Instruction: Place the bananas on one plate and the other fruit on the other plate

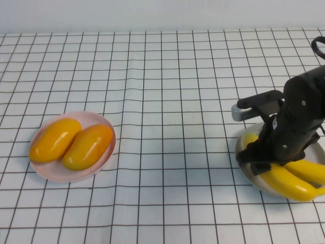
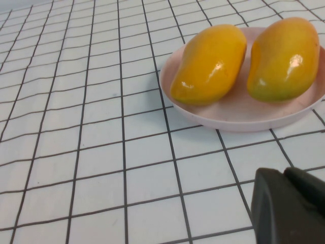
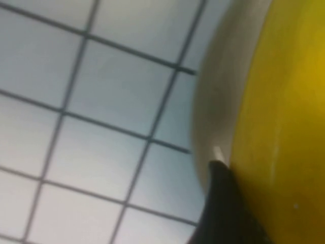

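Two bananas (image 1: 293, 186) lie on the grey plate (image 1: 241, 152) at the right. My right gripper (image 1: 257, 160) is down on this plate, opening at one banana (image 3: 284, 127). In the right wrist view one dark finger (image 3: 223, 203) is next to the banana beside the plate's rim (image 3: 213, 101). Two orange-yellow mangoes (image 1: 55, 140) (image 1: 87, 147) lie side by side on the pink plate (image 1: 51, 172) at the left. My left gripper (image 2: 285, 175) is shut and empty, low over the cloth short of the pink plate (image 2: 238, 114) and its mangoes (image 2: 209, 63). The left arm is outside the high view.
A white cloth with a black grid (image 1: 167, 127) covers the table, slightly wrinkled in the middle. The grey plate sits close to the right edge of the high view.
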You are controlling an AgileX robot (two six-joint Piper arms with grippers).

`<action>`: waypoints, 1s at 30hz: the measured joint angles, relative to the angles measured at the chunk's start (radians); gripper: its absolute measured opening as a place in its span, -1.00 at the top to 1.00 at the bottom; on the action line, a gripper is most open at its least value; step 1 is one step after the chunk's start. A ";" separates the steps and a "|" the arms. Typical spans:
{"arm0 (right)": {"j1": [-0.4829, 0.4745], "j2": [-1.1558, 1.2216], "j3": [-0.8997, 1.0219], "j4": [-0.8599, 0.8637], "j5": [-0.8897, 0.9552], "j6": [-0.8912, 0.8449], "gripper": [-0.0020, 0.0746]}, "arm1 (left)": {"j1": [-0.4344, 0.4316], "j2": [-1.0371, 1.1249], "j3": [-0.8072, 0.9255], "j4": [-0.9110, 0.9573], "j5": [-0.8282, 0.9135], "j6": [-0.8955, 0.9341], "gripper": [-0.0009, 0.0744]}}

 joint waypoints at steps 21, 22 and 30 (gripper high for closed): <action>0.000 -0.190 0.013 -0.115 -0.089 0.109 0.54 | 0.000 0.000 0.000 0.000 0.000 0.000 0.98; 0.000 -0.242 0.027 -0.115 -0.120 0.109 0.68 | 0.000 0.000 0.000 0.000 0.000 0.000 0.98; 0.000 -0.704 0.298 -0.085 -0.436 0.112 0.97 | 0.000 0.000 0.000 0.000 0.000 0.000 0.98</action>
